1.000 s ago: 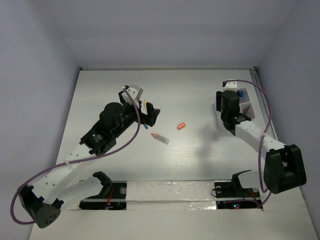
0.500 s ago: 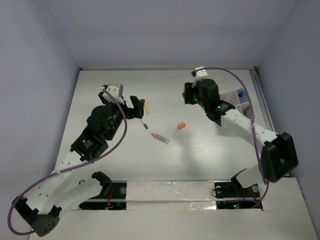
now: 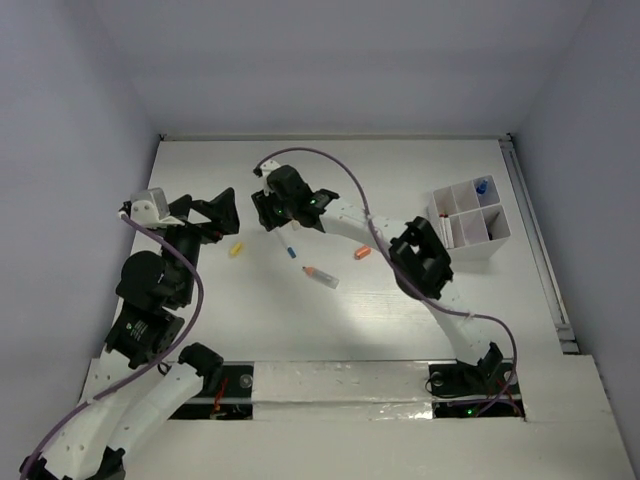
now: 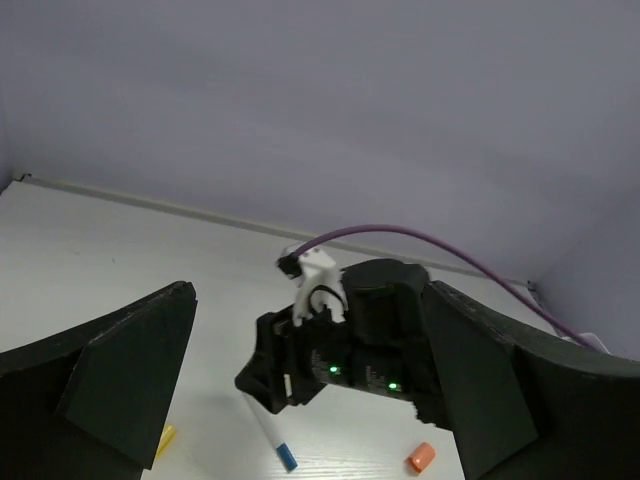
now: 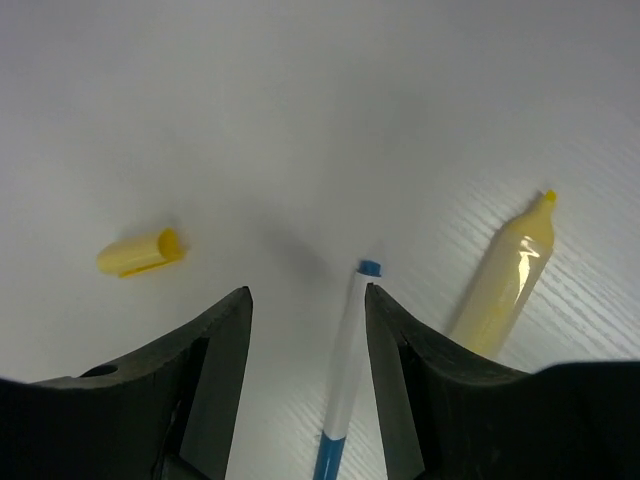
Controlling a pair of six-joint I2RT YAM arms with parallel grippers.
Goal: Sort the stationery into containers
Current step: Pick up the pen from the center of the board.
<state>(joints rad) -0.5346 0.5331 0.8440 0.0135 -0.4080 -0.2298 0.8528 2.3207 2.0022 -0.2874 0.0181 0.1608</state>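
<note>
A white blue-tipped pen lies on the table left of centre. My right gripper hangs open right over it, the pen lying between the fingers close to the right one. A cream stick with a yellow tip lies just right of that gripper. My left gripper stands wide open and empty further left, facing the right gripper. An orange cap and an orange-tipped crayon lie near the middle. The white organizer box stands at the right.
A small yellow cap lies between the two grippers. One compartment of the organizer holds something blue. The right arm's purple cable arcs over the middle of the table.
My right arm has swung from the organizer across to the left and come down over the blue-tipped pen. My left arm has drawn back to the left, uncovering the yellow cap.
</note>
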